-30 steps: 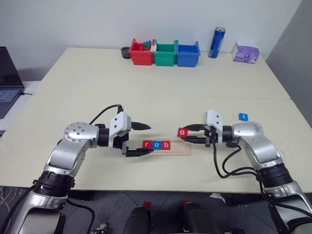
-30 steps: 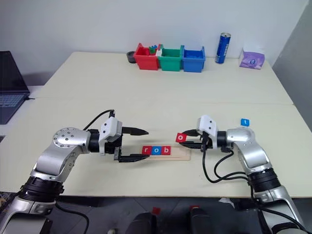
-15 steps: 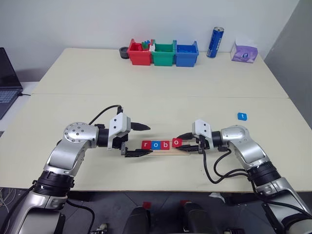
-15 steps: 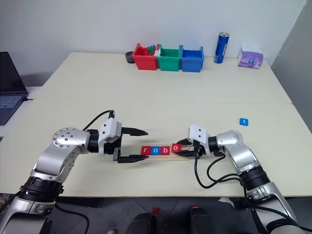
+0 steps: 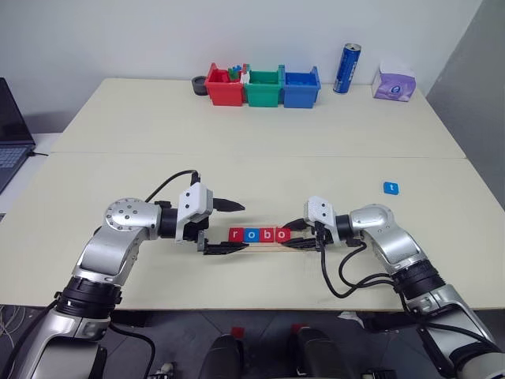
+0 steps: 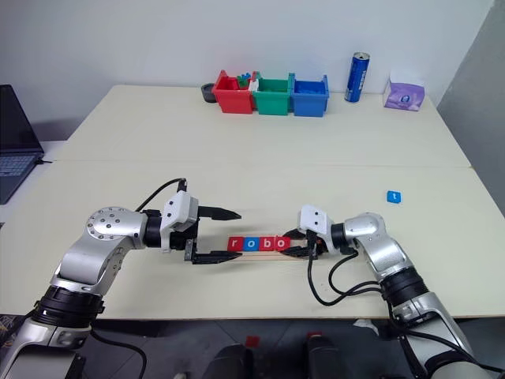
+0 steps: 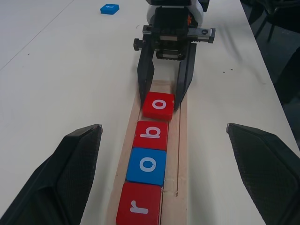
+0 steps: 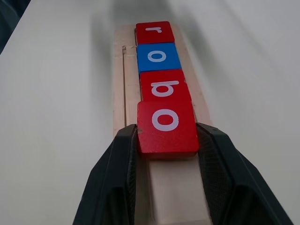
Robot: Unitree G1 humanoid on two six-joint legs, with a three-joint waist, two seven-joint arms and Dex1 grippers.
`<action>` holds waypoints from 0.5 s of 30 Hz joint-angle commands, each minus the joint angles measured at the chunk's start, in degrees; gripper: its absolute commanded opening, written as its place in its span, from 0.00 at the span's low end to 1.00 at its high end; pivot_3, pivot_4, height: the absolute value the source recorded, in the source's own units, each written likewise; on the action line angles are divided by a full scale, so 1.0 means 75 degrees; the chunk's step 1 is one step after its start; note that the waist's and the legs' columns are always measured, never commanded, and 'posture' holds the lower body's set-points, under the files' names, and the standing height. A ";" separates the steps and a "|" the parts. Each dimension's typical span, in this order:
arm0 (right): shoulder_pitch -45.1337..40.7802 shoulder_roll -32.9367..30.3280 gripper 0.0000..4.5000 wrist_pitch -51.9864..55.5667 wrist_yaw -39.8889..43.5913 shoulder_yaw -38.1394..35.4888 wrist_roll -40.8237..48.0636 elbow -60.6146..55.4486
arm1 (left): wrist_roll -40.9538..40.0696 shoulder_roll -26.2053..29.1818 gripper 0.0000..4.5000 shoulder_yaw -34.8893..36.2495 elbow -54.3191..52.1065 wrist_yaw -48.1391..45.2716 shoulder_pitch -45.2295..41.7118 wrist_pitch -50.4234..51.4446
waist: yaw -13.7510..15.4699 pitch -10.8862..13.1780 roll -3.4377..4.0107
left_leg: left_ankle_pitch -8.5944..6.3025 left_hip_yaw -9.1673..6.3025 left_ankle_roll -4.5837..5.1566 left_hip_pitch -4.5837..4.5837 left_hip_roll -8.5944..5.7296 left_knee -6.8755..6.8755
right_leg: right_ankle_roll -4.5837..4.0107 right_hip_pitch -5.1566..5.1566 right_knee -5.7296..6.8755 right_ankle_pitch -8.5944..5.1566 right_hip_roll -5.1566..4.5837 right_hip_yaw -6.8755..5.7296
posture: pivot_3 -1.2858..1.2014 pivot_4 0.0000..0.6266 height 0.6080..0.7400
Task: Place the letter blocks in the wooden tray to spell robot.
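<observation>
The right gripper (image 7: 164, 96) clamps the red "o" block (image 8: 167, 126) over the wooden tray (image 7: 180, 140), just beyond the red "b" block (image 7: 150, 135), while the left gripper (image 5: 225, 227) hangs spread open around the tray's other end, and the blue "t" block (image 5: 391, 188) lies well apart from both.

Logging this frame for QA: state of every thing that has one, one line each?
right gripper: shut on the red o block
red o block: held, over the tray next to b
wooden tray: holds r, o, b in a row; end slot free
blue t block: loose on the table, outside the tray
left gripper: open, straddling the tray's r end
blue can: upright
</observation>
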 commanded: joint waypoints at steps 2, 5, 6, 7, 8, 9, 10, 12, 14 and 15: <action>-0.0224 0.0004 0.32 -0.0169 0.0051 0.0007 -0.0064 -0.0022 | -0.0068 -0.0004 1.00 0.0096 -0.0326 0.0041 -0.0085 0.0033 | 0.0000 0.0000 0.0000 | 0.0000 0.0000 0.0000 0.0000 0.0000 0.0000 | 0.0000 0.0000 0.0000 0.0000 0.0000 0.0000 | 0.52 0.24 1.00; -0.0262 0.0021 0.32 -0.0204 0.0010 0.0018 -0.0110 0.0064 | -0.0068 -0.0030 1.00 0.0085 -0.0391 0.0073 -0.0082 0.0087 | -0.0001 0.0000 0.0000 | 0.0000 0.0000 0.0000 0.0001 0.0000 0.0000 | 0.0000 0.0000 0.0001 0.0000 0.0000 0.0000 | 0.52 0.24 1.00; -0.0278 0.0037 0.32 -0.0216 0.0000 0.0019 -0.0125 0.0090 | -0.0068 -0.0042 1.00 0.0078 -0.0401 0.0080 -0.0085 0.0096 | 0.0000 0.0000 0.0000 | 0.0000 0.0000 0.0000 0.0001 0.0000 0.0000 | 0.0000 0.0000 0.0001 0.0000 0.0000 0.0000 | 0.52 0.24 1.00; -0.0297 0.0057 0.32 -0.0217 -0.0008 0.0019 -0.0136 0.0115 | -0.0069 -0.0053 1.00 0.0073 -0.0403 0.0085 -0.0089 0.0099 | -0.0001 0.0000 0.0000 | 0.0000 0.0000 0.0000 0.0001 0.0000 0.0000 | 0.0000 0.0000 0.0001 0.0000 0.0000 0.0000 | 0.52 0.24 1.00; -0.0307 0.0065 0.32 -0.0223 -0.0009 0.0015 -0.0143 0.0128 | -0.0069 -0.0063 1.00 0.0066 -0.0413 0.0095 -0.0091 0.0106 | -0.0001 0.0000 0.0000 | 0.0000 0.0000 0.0000 0.0001 0.0000 0.0000 | 0.0000 0.0000 0.0001 0.0000 0.0000 0.0000 | 0.52 0.24 1.00; -0.0312 0.0071 0.32 -0.0226 -0.0004 0.0008 -0.0149 0.0137 | -0.0067 -0.0069 1.00 0.0064 -0.0416 0.0101 -0.0094 0.0108 | -0.0001 0.0000 0.0000 | 0.0000 0.0000 0.0000 0.0001 0.0000 0.0000 | 0.0000 0.0000 0.0000 0.0000 0.0000 0.0000 | 0.52 0.24 1.00; -0.0316 0.0076 0.32 -0.0229 0.0001 0.0001 -0.0157 0.0144 | -0.0064 -0.0073 1.00 0.0064 -0.0413 0.0103 -0.0096 0.0108 | 0.0000 0.0000 0.0000 | 0.0000 0.0000 0.0000 0.0001 0.0000 0.0000 | 0.0000 0.0000 0.0000 0.0000 0.0000 0.0000 | 0.52 0.24 1.00; -0.0331 0.0089 0.32 -0.0247 0.0003 -0.0009 -0.0182 0.0180 | -0.0057 -0.0072 1.00 0.0074 -0.0389 0.0100 -0.0103 0.0100 | -0.0001 0.0000 0.0000 | 0.0000 0.0000 0.0000 0.0001 0.0000 0.0000 | 0.0000 0.0000 0.0000 0.0000 0.0000 0.0000 | 0.52 0.24 1.00; -0.0344 0.0098 0.32 -0.0277 0.0003 -0.0012 -0.0204 0.0219 | -0.0053 -0.0066 1.00 0.0083 -0.0375 0.0100 -0.0101 0.0091 | -0.0001 0.0000 0.0000 | 0.0000 0.0000 0.0000 0.0001 0.0000 0.0000 | 0.0000 0.0000 0.0000 0.0000 0.0000 0.0000 | 0.52 0.24 1.00; -0.0350 0.0101 0.32 -0.0293 -0.0001 -0.0011 -0.0216 0.0236 | -0.0056 -0.0064 1.00 0.0086 -0.0377 0.0106 -0.0096 0.0092 | -0.0001 0.0000 0.0000 | 0.0000 0.0000 0.0000 0.0001 0.0000 0.0000 | 0.0000 0.0000 0.0000 0.0000 0.0000 0.0001 | 0.52 0.24 1.00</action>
